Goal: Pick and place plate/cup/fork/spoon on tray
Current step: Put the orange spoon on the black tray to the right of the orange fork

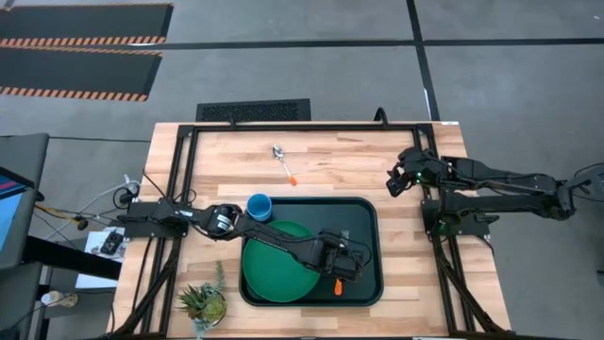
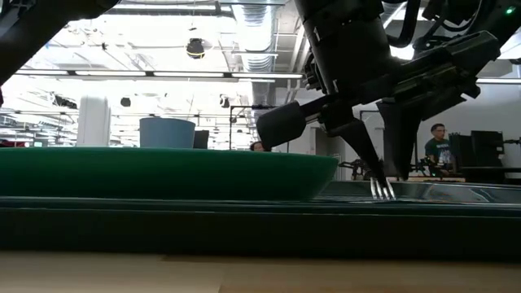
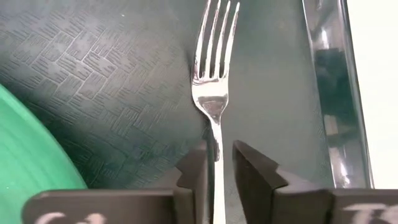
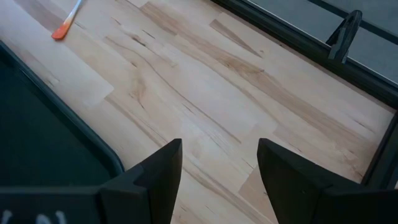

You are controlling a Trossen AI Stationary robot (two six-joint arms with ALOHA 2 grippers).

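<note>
- The fork (image 3: 214, 81) lies loose between the opening jaws of the left gripper (image 3: 219, 163), tines touching the tray (image 1: 363, 215) floor beside the plate (image 1: 274, 269).
- It has been laid flat, clear of the plate's rim.
- The cup (image 1: 260, 206) stands at the tray's far edge.
- The spoon (image 1: 284, 163) lies on the table (image 1: 330, 156).
- The right gripper (image 4: 219, 165) waits with jaws wide apart, empty.

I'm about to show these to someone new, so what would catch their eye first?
Probably the left gripper, reaching over the dark-green tray with its fingers opening around the fork, whose tines lie on the tray floor beside the green plate. Next, the light-blue cup at the tray's far left corner, and the spoon alone on the wooden table beyond the tray.
</note>
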